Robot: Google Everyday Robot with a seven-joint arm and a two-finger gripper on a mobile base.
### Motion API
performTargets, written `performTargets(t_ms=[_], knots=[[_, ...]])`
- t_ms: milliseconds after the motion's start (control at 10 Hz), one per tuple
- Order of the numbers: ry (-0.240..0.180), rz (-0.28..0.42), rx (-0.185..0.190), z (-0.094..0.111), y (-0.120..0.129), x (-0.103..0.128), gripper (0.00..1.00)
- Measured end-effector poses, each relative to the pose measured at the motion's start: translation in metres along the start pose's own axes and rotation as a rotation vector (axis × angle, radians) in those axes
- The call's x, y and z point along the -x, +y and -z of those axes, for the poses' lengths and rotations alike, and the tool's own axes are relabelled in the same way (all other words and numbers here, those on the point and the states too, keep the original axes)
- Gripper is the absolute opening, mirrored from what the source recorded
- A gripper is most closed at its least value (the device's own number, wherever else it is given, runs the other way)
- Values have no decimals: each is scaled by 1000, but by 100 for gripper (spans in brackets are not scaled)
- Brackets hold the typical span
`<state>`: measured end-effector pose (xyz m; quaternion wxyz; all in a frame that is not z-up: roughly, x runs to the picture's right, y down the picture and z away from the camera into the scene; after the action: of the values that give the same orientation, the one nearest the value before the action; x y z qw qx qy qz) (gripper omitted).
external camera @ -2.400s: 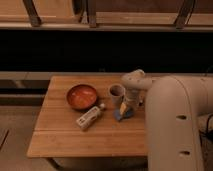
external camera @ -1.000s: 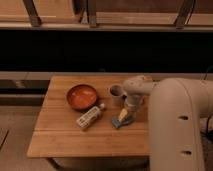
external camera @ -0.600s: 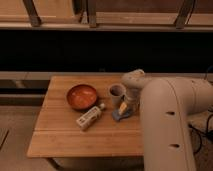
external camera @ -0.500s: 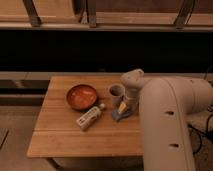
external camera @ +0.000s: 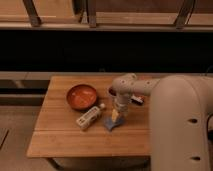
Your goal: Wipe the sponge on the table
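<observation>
Nearest the camera, the robot's bulky white arm (external camera: 180,130) reaches over the tabletop (external camera: 65,141). Beyond the front planks, the sponge (external camera: 110,124) lies flat beneath the pincer (external camera: 117,116), which meets it from above; whether it is clamped or apart I cannot tell. Wiping well likely needs steady downward pressure and short strokes kept clear of the white package (external camera: 88,117) and, farther back, the orange bowl (external camera: 81,96).

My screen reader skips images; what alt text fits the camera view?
The robot's gripper points down onto a light-blue sponge near the middle of a wooden table. An orange bowl and a white package lie beside it.
</observation>
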<state>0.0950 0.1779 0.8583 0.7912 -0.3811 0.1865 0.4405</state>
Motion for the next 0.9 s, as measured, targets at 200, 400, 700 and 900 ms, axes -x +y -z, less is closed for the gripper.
performTargets(t_ms=[200,400,700,900], knots=[[0,8,3,0,4,2,20],[-1,7,6,0,5,2,42],[-2,7,5,1,5,2,70],[-2,6,4,1,4,2,80]])
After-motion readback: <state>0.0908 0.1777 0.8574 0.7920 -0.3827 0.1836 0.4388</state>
